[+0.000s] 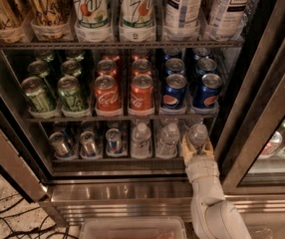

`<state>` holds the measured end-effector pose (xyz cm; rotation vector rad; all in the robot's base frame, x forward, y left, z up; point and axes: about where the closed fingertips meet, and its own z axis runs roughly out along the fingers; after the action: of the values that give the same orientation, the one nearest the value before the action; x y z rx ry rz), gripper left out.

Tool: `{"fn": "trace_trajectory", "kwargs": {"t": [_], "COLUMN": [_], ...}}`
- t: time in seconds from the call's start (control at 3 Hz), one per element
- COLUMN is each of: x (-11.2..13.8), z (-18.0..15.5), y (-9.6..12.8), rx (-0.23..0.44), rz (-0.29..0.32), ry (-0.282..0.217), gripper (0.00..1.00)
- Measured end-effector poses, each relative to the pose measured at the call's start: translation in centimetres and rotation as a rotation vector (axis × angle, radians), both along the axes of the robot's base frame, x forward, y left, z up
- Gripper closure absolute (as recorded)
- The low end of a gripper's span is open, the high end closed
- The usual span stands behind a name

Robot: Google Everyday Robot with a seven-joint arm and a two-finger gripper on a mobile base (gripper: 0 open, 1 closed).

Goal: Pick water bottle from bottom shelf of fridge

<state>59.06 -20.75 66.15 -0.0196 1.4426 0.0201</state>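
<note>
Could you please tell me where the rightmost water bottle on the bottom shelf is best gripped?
Grip the rightmost water bottle around its body below the cap, straight in from the open front: it stands upright, a neighbouring bottle close on its left. The gripper is at its base.

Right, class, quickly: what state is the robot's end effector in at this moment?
End effector: at the rightmost water bottle on the bottom shelf; whether it is open or closed on the bottle cannot be told.

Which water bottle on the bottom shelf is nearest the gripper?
The rightmost water bottle: the gripper is right at it; the middle bottle and left bottle stand farther off.
</note>
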Motion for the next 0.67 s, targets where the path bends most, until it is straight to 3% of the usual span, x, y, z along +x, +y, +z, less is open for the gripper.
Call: {"fn": "trace_trajectory", "kwargs": {"t": [0.67], "x": [-2.4], "z": [2.4], "y": [0.4], "rx": [-0.057], "rz": [0.068], "ry": [-0.084], "gripper": [1.00]}}
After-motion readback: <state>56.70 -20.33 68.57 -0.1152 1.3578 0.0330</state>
